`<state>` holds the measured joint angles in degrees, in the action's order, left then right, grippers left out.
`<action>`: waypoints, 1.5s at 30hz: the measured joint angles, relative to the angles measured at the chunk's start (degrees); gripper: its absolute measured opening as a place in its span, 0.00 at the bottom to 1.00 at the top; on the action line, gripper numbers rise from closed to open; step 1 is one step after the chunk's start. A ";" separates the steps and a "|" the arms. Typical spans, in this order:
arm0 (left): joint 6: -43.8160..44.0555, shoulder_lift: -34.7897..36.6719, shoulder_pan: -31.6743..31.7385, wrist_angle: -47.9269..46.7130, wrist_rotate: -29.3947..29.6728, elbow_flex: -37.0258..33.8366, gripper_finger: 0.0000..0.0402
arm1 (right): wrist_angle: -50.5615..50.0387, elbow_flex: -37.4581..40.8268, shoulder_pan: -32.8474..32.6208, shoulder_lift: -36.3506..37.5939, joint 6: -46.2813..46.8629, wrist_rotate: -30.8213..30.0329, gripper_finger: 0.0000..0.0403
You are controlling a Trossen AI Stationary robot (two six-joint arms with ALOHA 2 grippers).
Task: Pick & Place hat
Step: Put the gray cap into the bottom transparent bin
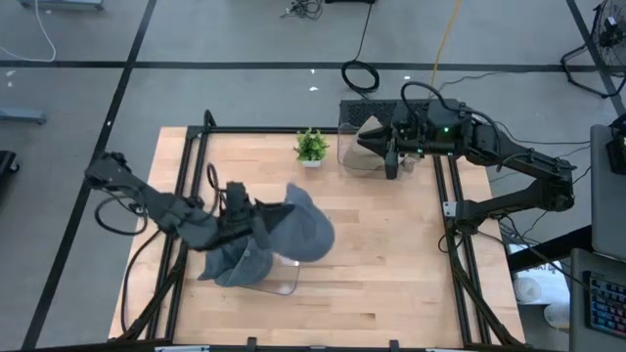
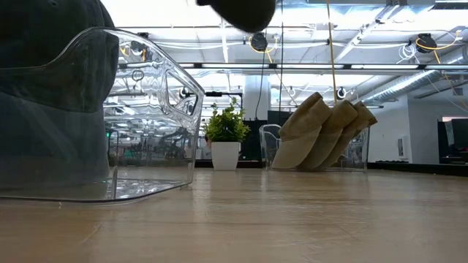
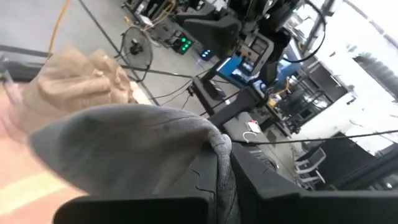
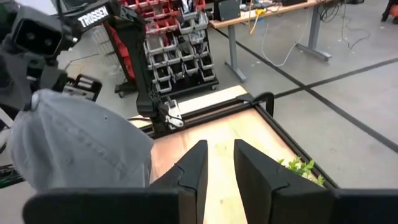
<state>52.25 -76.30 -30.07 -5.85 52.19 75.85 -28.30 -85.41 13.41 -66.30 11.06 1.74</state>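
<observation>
High view: the left pincer [image 1: 238,217] is clamped on the grey hat [image 1: 284,235], over the clear bin [image 1: 279,284]. Right pincer [image 1: 389,154], fingers parted and empty, waits by the plant [image 1: 312,147]. Low view: hat inside the bin. Placing step; next, release.

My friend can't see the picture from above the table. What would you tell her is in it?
The left gripper holds a grey hat over a clear bin on the wooden table. The right gripper waits by a small potted plant.
</observation>
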 joint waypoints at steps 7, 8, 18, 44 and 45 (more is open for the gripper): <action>8.57 -3.84 -3.32 -2.65 4.75 0.00 0.04 | -0.44 0.00 0.00 0.28 0.25 0.02 0.17; 10.17 -4.23 -3.97 -3.65 5.43 0.00 0.04 | -0.49 0.00 0.00 0.32 0.25 0.01 0.17; 21.31 -6.13 -9.18 -10.13 10.74 -0.02 0.04 | -0.33 0.00 0.00 0.33 0.23 0.01 0.17; 48.87 -5.91 -13.88 -36.64 8.94 -0.02 0.04 | -0.80 0.00 0.00 0.31 -2.88 -0.18 0.17; 49.87 -5.53 -14.16 -37.96 8.92 -0.03 0.04 | -0.79 0.00 0.00 0.31 -3.03 -0.18 0.17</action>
<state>102.12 -81.83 -44.23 -43.81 61.11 75.83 -29.09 -85.41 13.41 -66.00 8.03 1.56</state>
